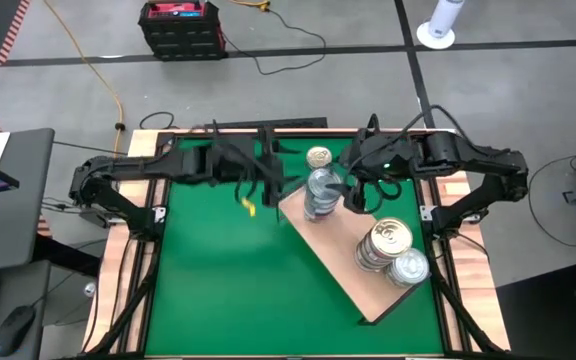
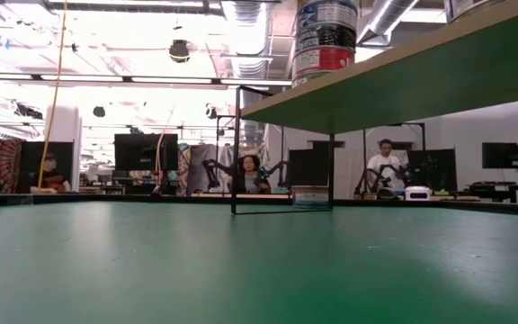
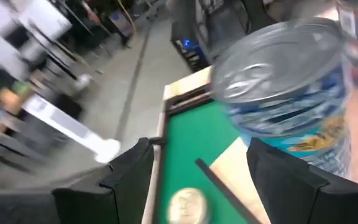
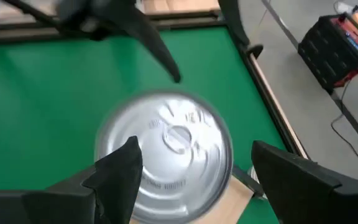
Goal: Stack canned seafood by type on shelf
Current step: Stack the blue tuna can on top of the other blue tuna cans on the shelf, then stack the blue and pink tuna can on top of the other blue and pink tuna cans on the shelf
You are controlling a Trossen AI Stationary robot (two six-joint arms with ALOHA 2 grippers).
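Right gripper (image 4: 191,168), jaws wide, straddles the silver-lidded, blue-labelled round tin (image 1: 322,190) topping the stack at the light-wood shelf (image 1: 343,268) board's far corner; we centre squarely before closing. Left gripper (image 3: 197,168) gapes alongside, empty.

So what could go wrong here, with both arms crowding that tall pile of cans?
1. The blue-label stack is tall, so a nudge from the right gripper, open just above its top can, might topple it.
2. The left gripper, also open, is close beside that stack; the arms might collide.
3. The stack sits near the shelf edge, so falling cans may roll away.
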